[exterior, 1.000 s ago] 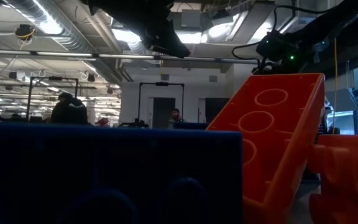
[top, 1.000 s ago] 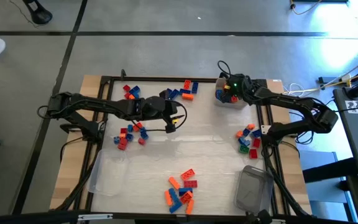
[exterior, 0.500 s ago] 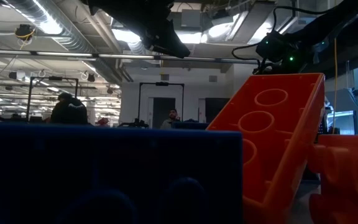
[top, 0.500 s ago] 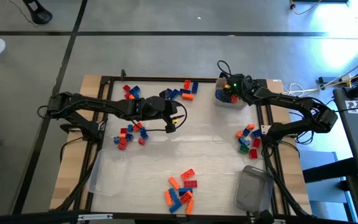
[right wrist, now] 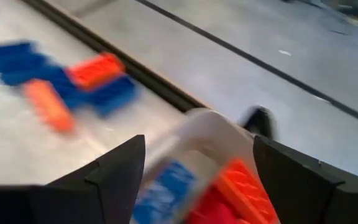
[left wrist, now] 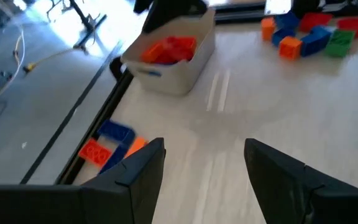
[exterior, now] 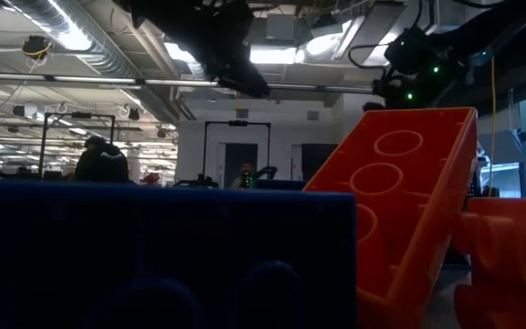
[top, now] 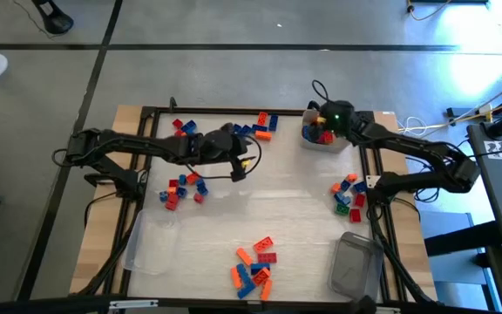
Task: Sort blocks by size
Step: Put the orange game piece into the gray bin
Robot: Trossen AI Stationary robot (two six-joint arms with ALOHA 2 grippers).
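Blocks lie in loose piles on the table: far left (top: 183,129), far middle (top: 261,125), left (top: 181,187), right (top: 349,194) and near (top: 253,266). A white tub (top: 321,137) at the far right holds red and blue blocks (left wrist: 169,50). My right gripper (top: 320,127) hangs open just above that tub, with nothing between its fingers (right wrist: 197,140). My left gripper (top: 248,164) is open over bare table near the far middle pile, and nothing sits between its fingers (left wrist: 204,146) either.
A clear tub (top: 155,244) lies at the near left and another (top: 356,262) at the near right. A dark frame (top: 234,111) runs along the table's far edge. In the low view a blue block (exterior: 153,256) and an orange block (exterior: 409,201) fill the foreground.
My right gripper has risen a little above the white tub and tipped slightly; in the low view its hand sits higher than before. The block piles have stayed in place.
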